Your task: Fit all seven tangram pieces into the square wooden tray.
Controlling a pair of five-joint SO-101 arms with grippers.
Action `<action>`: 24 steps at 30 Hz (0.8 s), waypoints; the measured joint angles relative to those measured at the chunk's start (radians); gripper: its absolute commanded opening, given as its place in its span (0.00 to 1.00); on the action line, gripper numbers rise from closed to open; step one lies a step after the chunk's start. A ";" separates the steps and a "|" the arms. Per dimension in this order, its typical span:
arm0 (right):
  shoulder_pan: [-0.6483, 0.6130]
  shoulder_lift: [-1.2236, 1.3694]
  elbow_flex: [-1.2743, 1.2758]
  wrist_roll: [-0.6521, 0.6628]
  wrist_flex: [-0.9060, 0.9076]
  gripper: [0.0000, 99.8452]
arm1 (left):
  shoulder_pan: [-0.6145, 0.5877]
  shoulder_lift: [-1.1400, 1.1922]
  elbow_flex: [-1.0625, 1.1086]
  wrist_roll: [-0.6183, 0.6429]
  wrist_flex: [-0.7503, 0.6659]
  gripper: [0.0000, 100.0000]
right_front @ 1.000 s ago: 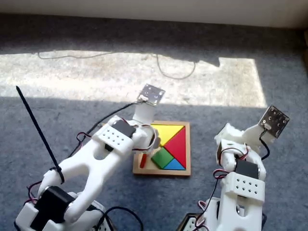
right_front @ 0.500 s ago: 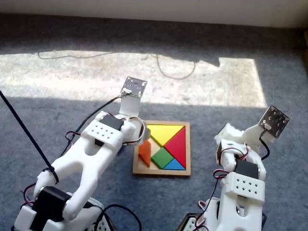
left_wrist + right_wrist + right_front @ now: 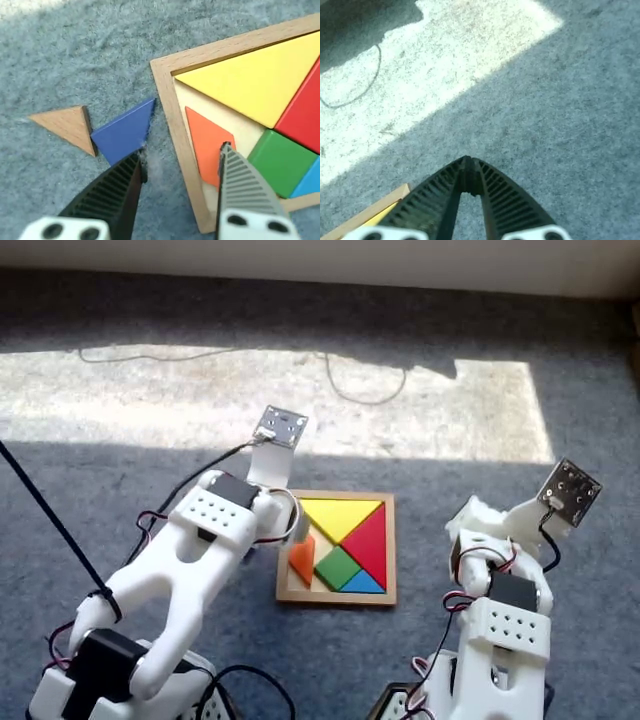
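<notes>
Grey carpet (image 3: pixel 100 480) carries the tray (image 3: pixel 162 95), where the orange piece (image 3: pixel 207 145) lies loose near the rim with bare wood around it. Our left hand (image 3: pixel 182 155) hangs released astride that rim, one finger over the orange piece, the other just beside the blue triangle (image 3: pixel 125 132). The wooden triangle (image 3: pixel 67 127) lies on the carpet next to the blue one. We judge the orange piece needs nudging flush against the yellow triangle (image 3: pixel 255 82), so the remaining gaps suit both triangles. Our right hand (image 3: pixel 468 167) sits clenched and empty, well apart. Sunlight crosses the carpet behind, a thin cable (image 3: pixel 365 402) lying in it.
</notes>
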 measured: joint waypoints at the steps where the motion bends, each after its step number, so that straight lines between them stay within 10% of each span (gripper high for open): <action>1: 0.000 0.000 0.000 0.000 0.000 0.01 | 0.000 0.000 0.020 -0.011 -0.017 0.23; 24: -0.023 0.000 0.000 0.000 0.000 0.01 | -0.143 0.347 -0.341 -0.003 0.058 0.23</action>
